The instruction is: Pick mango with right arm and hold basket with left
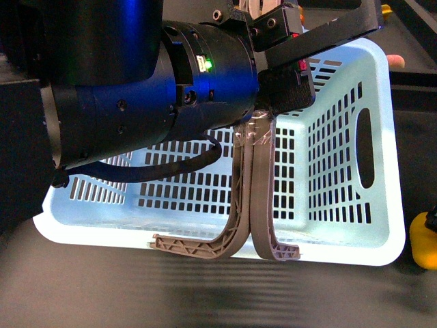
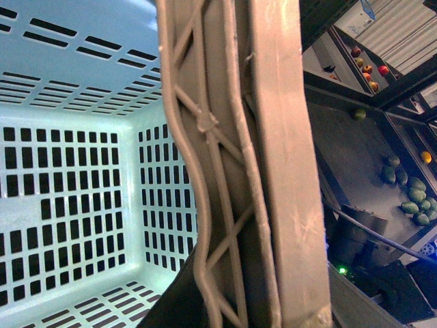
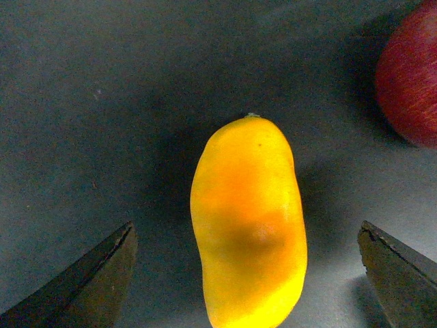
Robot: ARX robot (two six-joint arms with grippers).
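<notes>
Basket [image 1: 348, 225] first: light blue, slotted, nothing in it as far as the views show, sitting below the left arm [image 1: 136, 102]. That arm fills the upper front view, green light on. The basket's two handles [image 1: 249, 205] stand upright, pressed together and taped, and run straight up into the left gripper [image 1: 276, 96]. Its fingers are hidden there. The left wrist view gives only a handle hard against the camera with the basket's inside beyond it, so you cannot tell whether the jaws are clamped. Handles standing up like that suggest a hold. Log the basket half as probable, not confirmed.

The mango [image 3: 249, 225] lies on the dark surface [image 3: 102, 102] directly between the fingers of the right gripper [image 3: 246, 280], long axis pointing away from the wrist. The jaws are wide apart, with a clear gap on each side of the fruit and no contact. A fingertip [image 3: 89, 280] sits level with the mango's near half. A red fruit [image 3: 410, 82] sits past the mango's far end, off toward one finger and apart from it.

The pick is lined up but not made. You have yet to close on the mango and lift it.
</notes>
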